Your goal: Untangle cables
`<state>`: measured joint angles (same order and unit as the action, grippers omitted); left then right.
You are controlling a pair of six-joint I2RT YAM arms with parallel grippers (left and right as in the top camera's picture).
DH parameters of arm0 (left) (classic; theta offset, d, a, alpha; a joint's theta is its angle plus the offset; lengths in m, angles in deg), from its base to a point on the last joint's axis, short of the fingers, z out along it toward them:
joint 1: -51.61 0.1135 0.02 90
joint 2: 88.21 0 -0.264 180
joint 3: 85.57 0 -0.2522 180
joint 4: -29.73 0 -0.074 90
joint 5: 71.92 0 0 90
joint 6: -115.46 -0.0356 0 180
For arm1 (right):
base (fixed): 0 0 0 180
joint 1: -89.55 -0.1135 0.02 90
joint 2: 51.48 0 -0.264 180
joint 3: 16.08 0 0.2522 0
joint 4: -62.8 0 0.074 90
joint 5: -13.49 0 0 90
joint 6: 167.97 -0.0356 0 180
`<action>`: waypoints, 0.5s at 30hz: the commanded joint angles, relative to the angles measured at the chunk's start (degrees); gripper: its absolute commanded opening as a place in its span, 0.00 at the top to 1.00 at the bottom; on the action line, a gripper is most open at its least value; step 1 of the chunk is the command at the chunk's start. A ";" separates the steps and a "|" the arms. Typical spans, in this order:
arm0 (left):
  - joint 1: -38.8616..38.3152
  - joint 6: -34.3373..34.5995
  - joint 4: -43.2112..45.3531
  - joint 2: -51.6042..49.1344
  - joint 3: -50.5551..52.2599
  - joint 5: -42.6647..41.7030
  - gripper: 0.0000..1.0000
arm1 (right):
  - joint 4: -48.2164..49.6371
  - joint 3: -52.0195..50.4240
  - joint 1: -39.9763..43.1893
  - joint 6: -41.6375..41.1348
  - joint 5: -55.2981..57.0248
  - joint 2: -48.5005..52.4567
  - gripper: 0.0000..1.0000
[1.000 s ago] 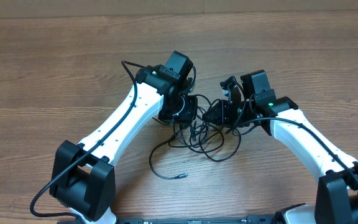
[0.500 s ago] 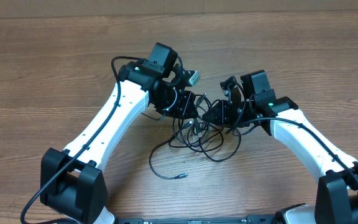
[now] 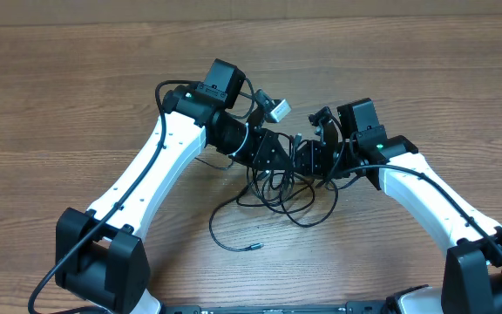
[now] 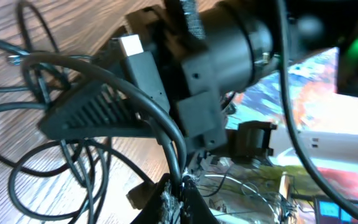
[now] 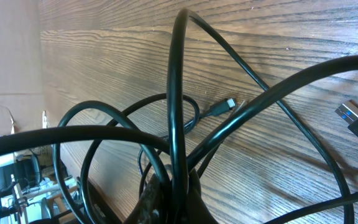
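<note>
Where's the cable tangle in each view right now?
Overhead: cable tangle at centre, between the two arms.
Left wrist: cable tangle across the left half.
Right wrist: cable tangle fills the frame.
Shared landmark: wooden table beneath it.

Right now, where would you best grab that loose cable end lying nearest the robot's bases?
Probably on the thin cord just behind its plug tip, coming straight down from above, jaws across the cord. That end lies flat on the table, apart from the tangle.
</note>
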<state>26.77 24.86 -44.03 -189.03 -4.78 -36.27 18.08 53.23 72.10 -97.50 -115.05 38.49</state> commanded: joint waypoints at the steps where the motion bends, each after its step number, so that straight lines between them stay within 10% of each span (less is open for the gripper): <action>1: 0.90 -3.21 -0.24 1.57 -1.07 -2.60 0.96 | 0.02 -0.11 -0.22 -0.13 0.63 0.17 0.96; 15: 2.10 28.83 -5.55 1.57 -1.11 45.99 0.96 | -0.55 -0.11 -0.22 -0.17 1.49 0.17 0.96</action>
<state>27.73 39.65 -48.76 -189.03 -4.78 -7.70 17.53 53.23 72.10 -97.50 -114.11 38.49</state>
